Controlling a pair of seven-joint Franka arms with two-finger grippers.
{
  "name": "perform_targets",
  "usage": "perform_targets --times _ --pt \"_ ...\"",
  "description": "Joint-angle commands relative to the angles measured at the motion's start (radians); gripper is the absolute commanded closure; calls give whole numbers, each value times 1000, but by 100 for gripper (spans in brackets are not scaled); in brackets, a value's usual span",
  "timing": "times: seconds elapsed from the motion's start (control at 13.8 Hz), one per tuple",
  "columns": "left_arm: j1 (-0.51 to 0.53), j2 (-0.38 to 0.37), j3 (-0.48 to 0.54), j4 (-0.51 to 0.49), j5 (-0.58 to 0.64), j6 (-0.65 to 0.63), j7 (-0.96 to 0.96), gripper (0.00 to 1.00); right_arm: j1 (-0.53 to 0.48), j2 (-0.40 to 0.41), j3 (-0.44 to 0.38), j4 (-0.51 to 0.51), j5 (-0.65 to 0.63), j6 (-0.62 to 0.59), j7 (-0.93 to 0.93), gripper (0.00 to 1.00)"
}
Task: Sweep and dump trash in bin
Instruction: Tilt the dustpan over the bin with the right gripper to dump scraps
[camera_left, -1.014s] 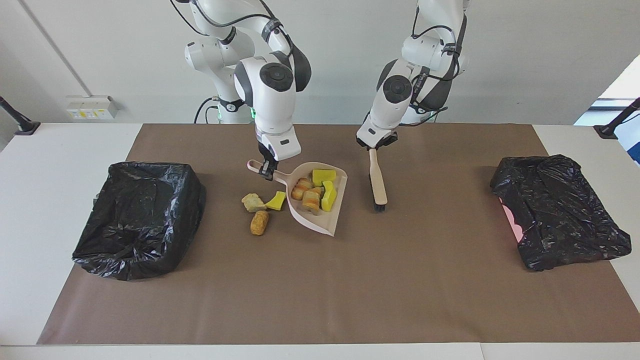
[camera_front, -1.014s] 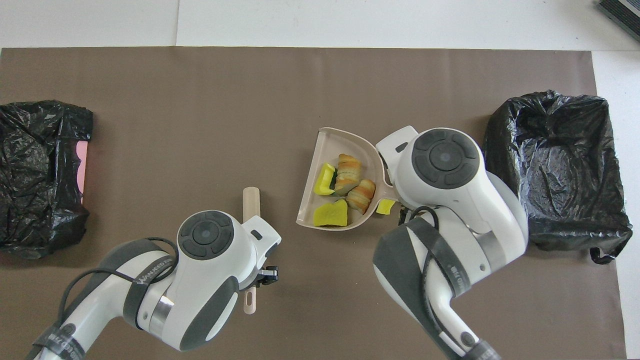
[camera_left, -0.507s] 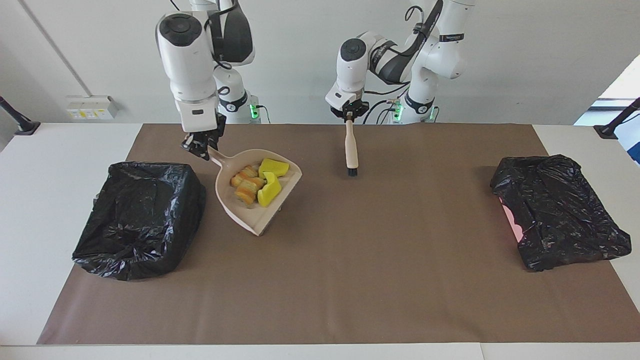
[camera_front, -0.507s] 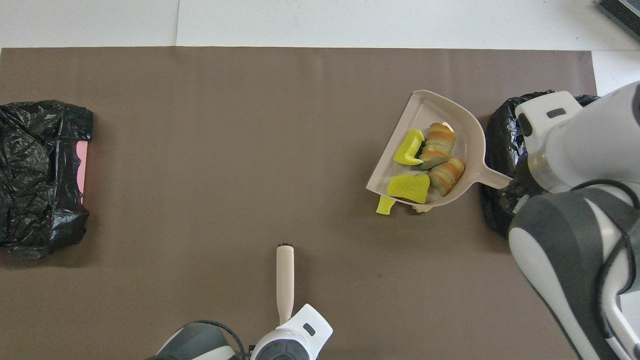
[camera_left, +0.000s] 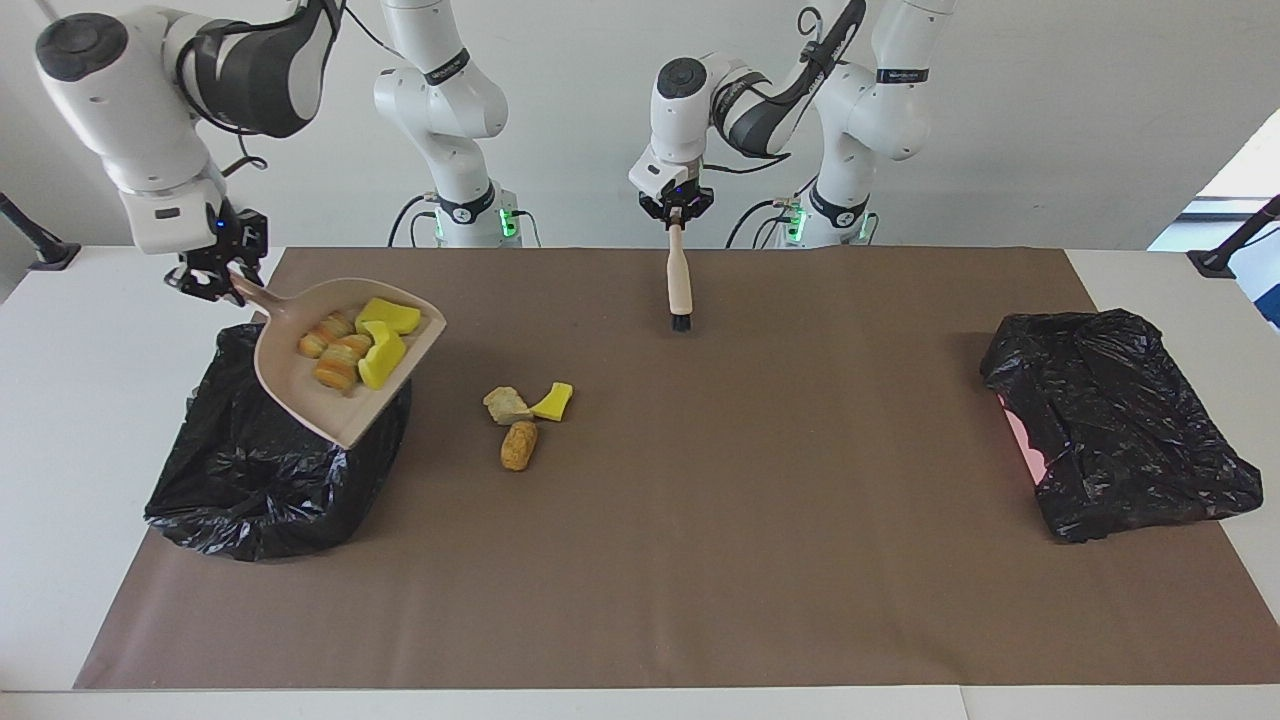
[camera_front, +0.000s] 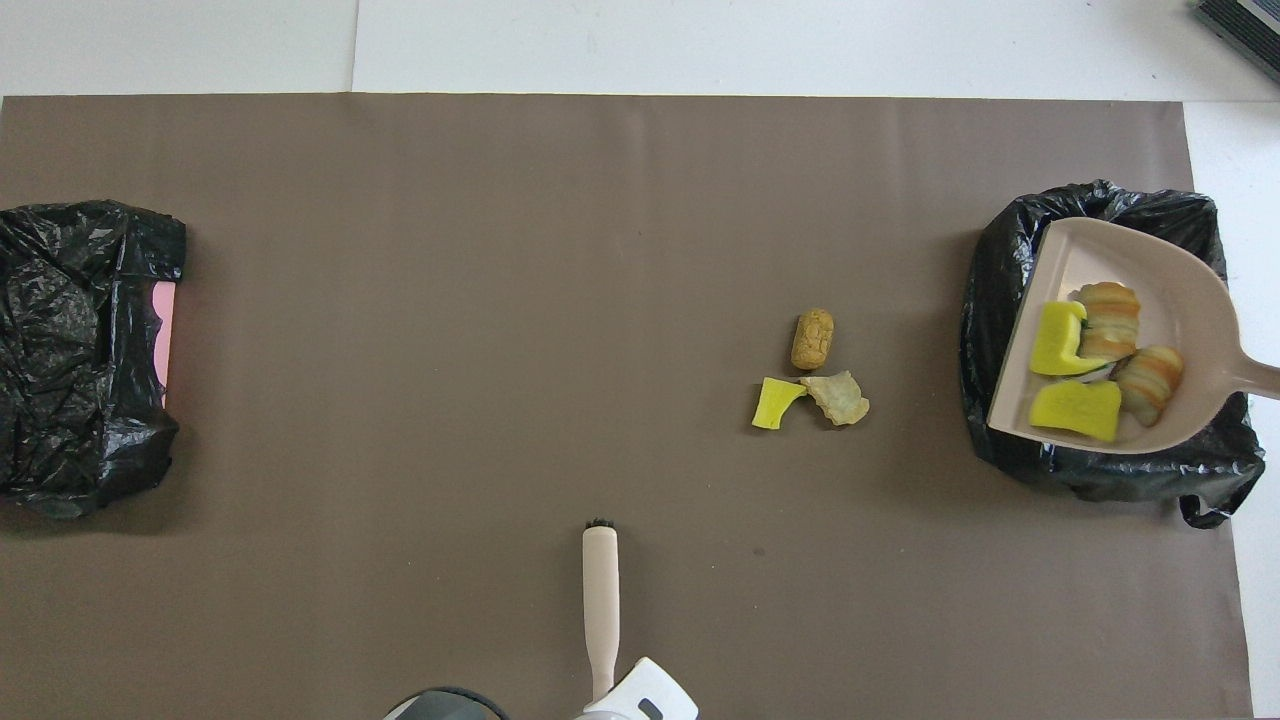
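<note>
Four scraps of trash (camera_left: 355, 338) ride in the pale pink dustpan (camera_left: 300, 395), two bright yellow sponge pieces and two orange-tan striped bread-like lumps; three more lie on the brown mat (camera_left: 700, 560) of the bench: a beige stone-like chunk (camera_left: 506, 405), a yellow wedge (camera_left: 553, 401) touching it, and a tan oval lump (camera_left: 519, 445) just beside them, farther from the robots, its long axis running roughly away from the robots. Right gripper (camera_left: 213, 279) has its fingers clamped on the dustpan handle and holds the smooth plastic pan in the air over the crinkled black-bagged bin (camera_left: 250, 480) at the right arm's end of the bench, the pan's open lip pointing toward the middle of the bench and tilted down. Left gripper (camera_left: 677, 211) has its fingers closed on the beige hand brush (camera_left: 679, 283), which hangs with its long axis pointing away from the robots and black bristles at the lower tip, over the mat's edge by the robots. Another glossy black bag (camera_left: 1115, 435), showing a pink patch, sits at the left arm's end, well apart from the scraps.
</note>
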Motion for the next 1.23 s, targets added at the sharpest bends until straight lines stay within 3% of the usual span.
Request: perform_targets --times 0.0,0.14,0.43,0.58,0.65,0.72,0.8,0.87,1.16 --pt "-18 -1 13 -22 -35 49 -7 100 -55 -3 15 -3 -140 95 -77 100" --pt "-42 27 15 -24 -36 54 -10 100 -71 6 17 -8 -237 166 -80 100" --pt "-44 48 13 -24 -38 65 -10 100 -8 4 25 -41 -473 230 -82 100" --pt "-46 56 15 -24 -38 62 -7 94 12 11 25 -72 -578 243 -91 100" --pt "-46 71 15 -24 -38 59 -8 79 15 9 25 -83 -598 269 -120 100" --pt "-44 73 15 -16 -38 46 -2 45 20 6 26 -90 -606 278 -167 100" --pt "-35 79 18 -1 -36 45 9 18 33 6 26 -92 -630 292 -204 100" --pt "-24 79 22 31 -33 42 18 0 53 9 26 -93 -677 293 -218 100" --pt "153 85 25 207 63 -116 179 0 84 1 29 -87 -744 255 -220 100"
